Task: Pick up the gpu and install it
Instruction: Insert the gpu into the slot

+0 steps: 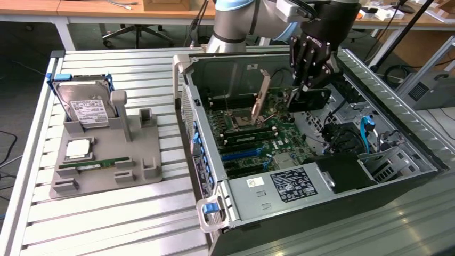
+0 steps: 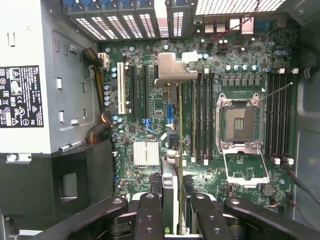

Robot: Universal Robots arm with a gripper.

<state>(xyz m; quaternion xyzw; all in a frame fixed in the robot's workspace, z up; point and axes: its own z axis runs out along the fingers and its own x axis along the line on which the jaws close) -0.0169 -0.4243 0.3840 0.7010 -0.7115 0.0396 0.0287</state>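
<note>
My black gripper [image 1: 299, 96] reaches down into the open computer case [image 1: 213, 213], over the green motherboard [image 2: 250, 55]. It is shut on the gpu [image 2: 169, 175], which the wrist view shows edge-on between the fingers [image 2: 150, 215]. The card runs toward the case's back panel, and its silver end bracket [image 2: 174, 70] is near the slot openings there. In the exterior view the gpu [image 1: 263, 93] stands upright above the board, its bracket end left of the gripper. It hangs over the expansion slots beside the memory slots; I cannot tell whether its lower edge touches a slot.
A grey parts holder [image 1: 106, 178] at the exterior view's left carries a hard drive [image 1: 85, 106], a processor [image 1: 78, 149] and a green RAM stick [image 1: 96, 165]. The power supply [image 1: 291, 184] fills the case's near end. The open CPU socket [image 2: 239, 122] lies beside the card.
</note>
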